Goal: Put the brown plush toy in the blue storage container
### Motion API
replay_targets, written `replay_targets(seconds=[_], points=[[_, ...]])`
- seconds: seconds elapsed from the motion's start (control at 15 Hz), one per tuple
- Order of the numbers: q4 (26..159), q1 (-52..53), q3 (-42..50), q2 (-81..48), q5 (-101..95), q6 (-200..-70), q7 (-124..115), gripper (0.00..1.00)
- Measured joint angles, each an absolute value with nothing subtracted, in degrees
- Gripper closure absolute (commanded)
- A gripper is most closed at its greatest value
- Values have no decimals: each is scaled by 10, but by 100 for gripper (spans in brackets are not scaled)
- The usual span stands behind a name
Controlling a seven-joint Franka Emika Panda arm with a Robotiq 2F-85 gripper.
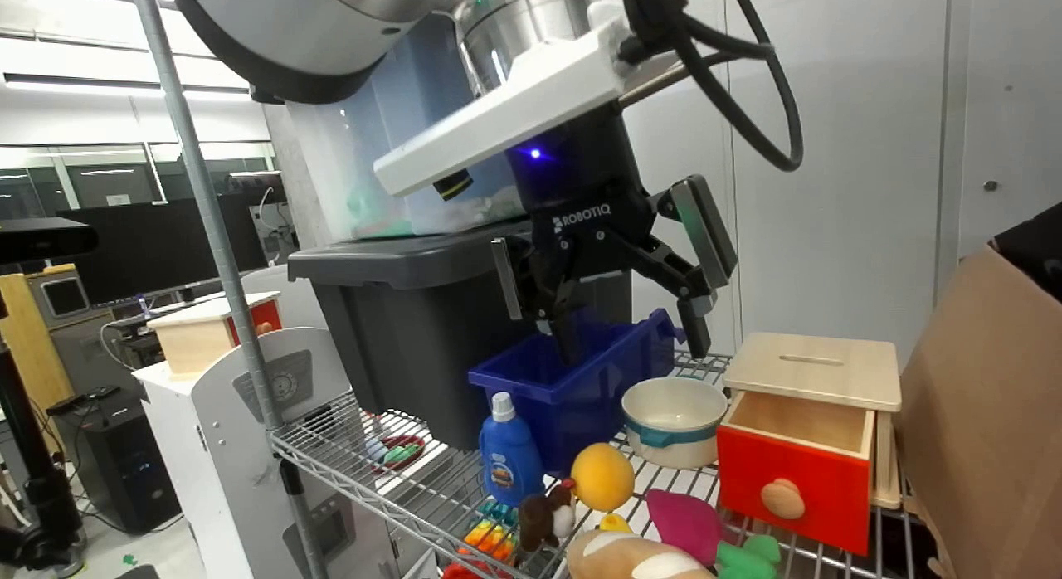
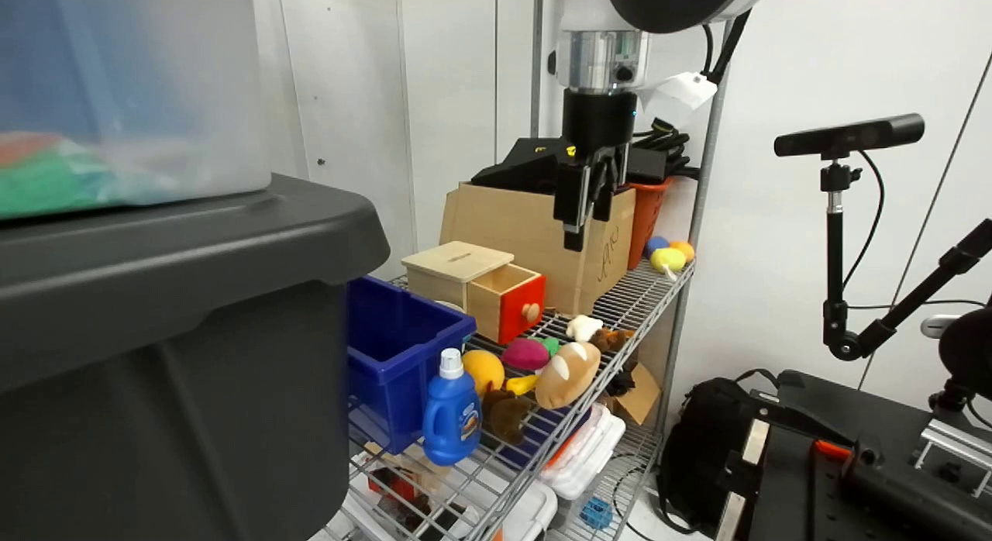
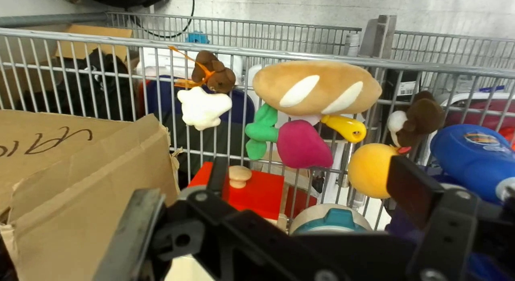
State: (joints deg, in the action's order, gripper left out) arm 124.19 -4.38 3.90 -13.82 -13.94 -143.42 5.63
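Observation:
The brown plush toy (image 1: 635, 554), a tan loaf shape with white slashes, lies near the front edge of the wire shelf. It also shows in an exterior view (image 2: 568, 375) and in the wrist view (image 3: 318, 87). The blue storage container (image 1: 572, 396) stands beside the dark grey tote; an exterior view (image 2: 411, 347) shows its open top. In the wrist view it is mostly hidden behind the gripper. My gripper (image 1: 632, 344) is open with nothing between its fingers, raised above the shelf. It also shows in an exterior view (image 2: 587, 227) and in the wrist view (image 3: 310, 176).
Near the toy lie a magenta beet toy (image 3: 303, 144), a yellow ball (image 3: 372, 170) and darker brown toys (image 3: 215, 73) (image 3: 420, 116). A blue bottle (image 1: 508, 450), white bowl (image 1: 674, 438), wooden box with open red drawer (image 1: 796, 479), grey tote (image 1: 390, 338) and cardboard box (image 1: 987, 396) stand around.

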Motion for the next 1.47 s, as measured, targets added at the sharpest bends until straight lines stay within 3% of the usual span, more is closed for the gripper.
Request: replay_targets(seconds=[1.47], points=[[1192, -44, 14, -250, -63, -1431, 97, 0]])
